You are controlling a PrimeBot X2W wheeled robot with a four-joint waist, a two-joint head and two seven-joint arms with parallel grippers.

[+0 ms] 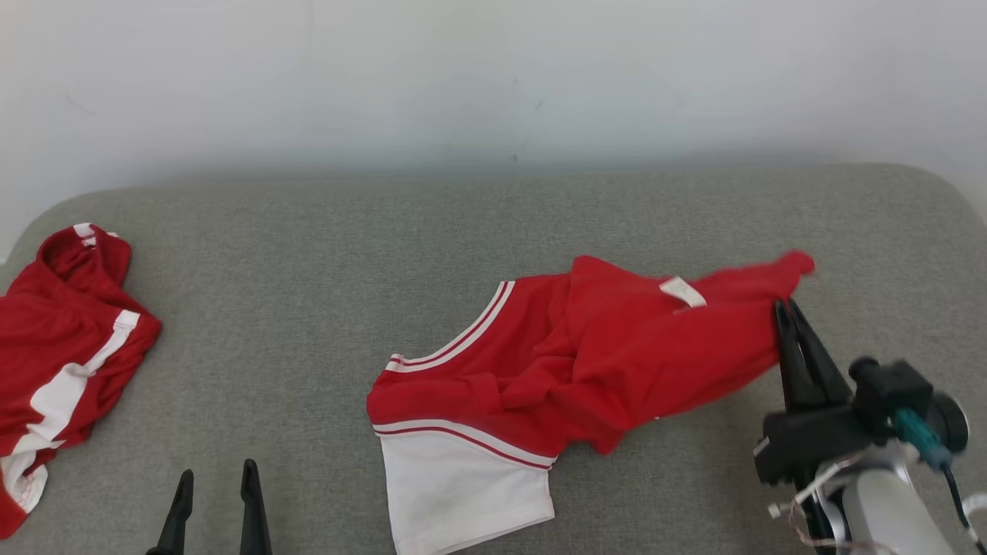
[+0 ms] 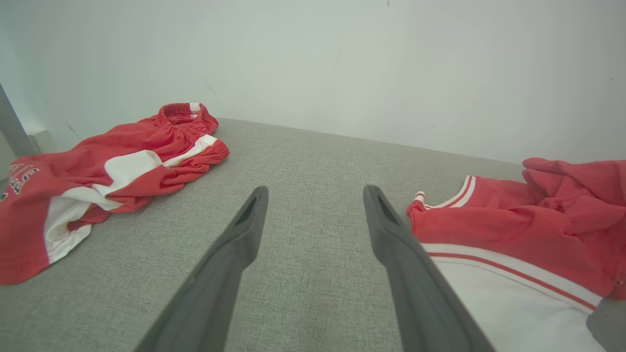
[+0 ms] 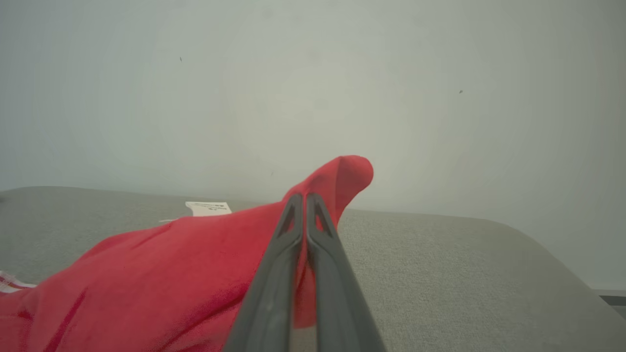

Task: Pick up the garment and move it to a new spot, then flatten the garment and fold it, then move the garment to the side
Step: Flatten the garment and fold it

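My right gripper (image 1: 786, 307) is pinched tight on the right-hand corner of the crumpled red and white fabric garment (image 1: 570, 362). It holds that red corner raised off the grey woven cushion surface (image 1: 308, 293), while the rest of the garment lies near the middle, white panel nearest me. My left gripper (image 1: 216, 474) hangs wide apart over bare grey cloth, between this garment and a second red and white garment (image 1: 62, 347) heaped at the far left.

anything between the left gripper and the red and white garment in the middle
Nothing visible: bare grey surface lies between the left gripper and the garment. The second red garment sits off to the left, outside that path. The right gripper is shut on the garment's right end.
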